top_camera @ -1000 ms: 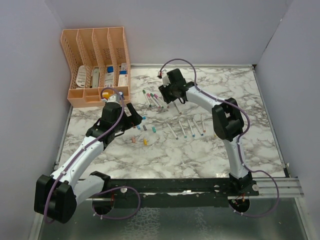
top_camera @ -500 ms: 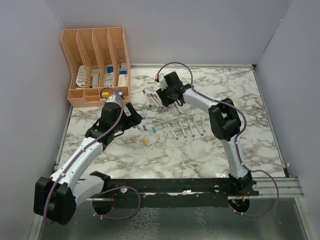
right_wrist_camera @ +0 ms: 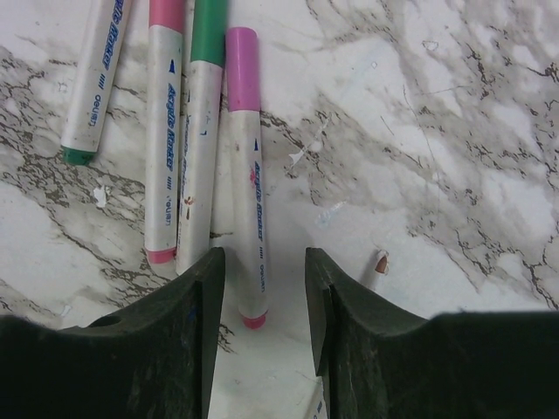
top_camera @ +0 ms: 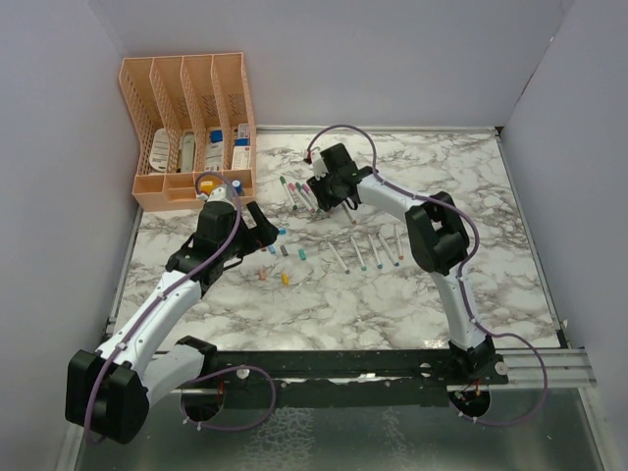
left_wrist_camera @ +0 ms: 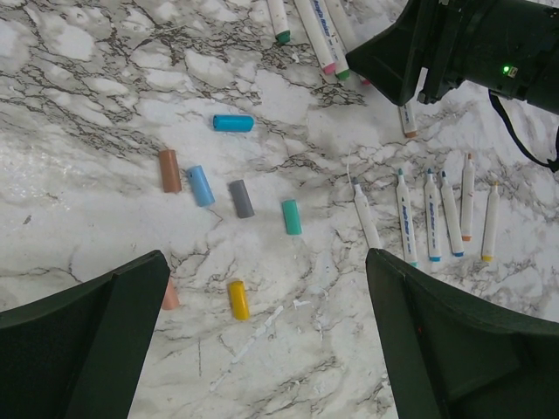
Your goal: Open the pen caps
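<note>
The right gripper hung with fingers parted either side of the pink-capped pen on the marble — a grasp just starting, I'd say, needing a squeeze and a lift — while the left gripper hovered open above the loose caps

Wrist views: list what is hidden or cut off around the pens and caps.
Right wrist: the green-capped pen and the two pens left of it run off the top edge.
Right wrist: a brown tip peeks out beside the right fingers; what it belongs to is hidden behind them.
Left wrist: a salmon cap is partly covered by the left fingers.
Left wrist: the top pens are cut by the edge and the right arm.
</note>
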Motion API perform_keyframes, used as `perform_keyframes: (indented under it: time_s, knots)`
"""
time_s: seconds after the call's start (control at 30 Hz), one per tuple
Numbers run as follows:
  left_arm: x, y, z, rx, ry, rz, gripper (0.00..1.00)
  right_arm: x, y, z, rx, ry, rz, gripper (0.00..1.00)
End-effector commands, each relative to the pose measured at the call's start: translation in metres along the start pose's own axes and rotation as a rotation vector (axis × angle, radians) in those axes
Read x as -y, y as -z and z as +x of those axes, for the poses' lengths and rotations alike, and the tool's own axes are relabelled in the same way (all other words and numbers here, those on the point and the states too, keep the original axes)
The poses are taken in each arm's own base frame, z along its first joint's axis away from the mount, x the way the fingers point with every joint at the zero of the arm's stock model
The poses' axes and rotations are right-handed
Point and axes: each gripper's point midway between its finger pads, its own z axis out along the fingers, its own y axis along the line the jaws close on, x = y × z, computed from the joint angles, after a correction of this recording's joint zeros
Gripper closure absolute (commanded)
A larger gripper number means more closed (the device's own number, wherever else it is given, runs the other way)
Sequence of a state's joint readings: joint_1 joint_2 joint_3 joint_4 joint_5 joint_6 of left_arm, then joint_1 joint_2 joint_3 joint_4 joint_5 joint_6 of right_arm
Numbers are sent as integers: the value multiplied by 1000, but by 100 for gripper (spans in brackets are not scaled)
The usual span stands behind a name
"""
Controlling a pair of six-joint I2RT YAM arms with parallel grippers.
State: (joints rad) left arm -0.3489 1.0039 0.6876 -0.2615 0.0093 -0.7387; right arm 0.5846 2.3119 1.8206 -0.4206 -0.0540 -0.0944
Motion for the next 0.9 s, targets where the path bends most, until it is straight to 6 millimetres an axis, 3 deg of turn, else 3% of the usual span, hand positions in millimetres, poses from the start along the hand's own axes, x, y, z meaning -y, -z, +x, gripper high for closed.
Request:
perform_keyframes:
  time_s: [0.0, 0.27, 0.4, 0.53, 0.63, 0.87]
  knots:
    - [6, 7, -15, 53, 6, 12, 1, -8, -12, 1, -12, 18, -30, 63]
    - [11, 11, -26, 82, 4, 20, 1, -9, -17, 6, -26, 14, -36, 98]
    - [16, 14, -34, 100, 1, 27, 1, -1, -7, -12, 28, -12, 18, 99]
    - [23, 13, -39, 115, 28, 53, 3, 11, 38, -57, 191, -52, 85, 99]
    - [32, 6, -41, 116, 49, 87, 3, 0, 78, -77, 302, -59, 37, 99]
    - [70, -19, -55, 103, 136, 227, 10, -31, 143, -67, 325, -80, -83, 99]
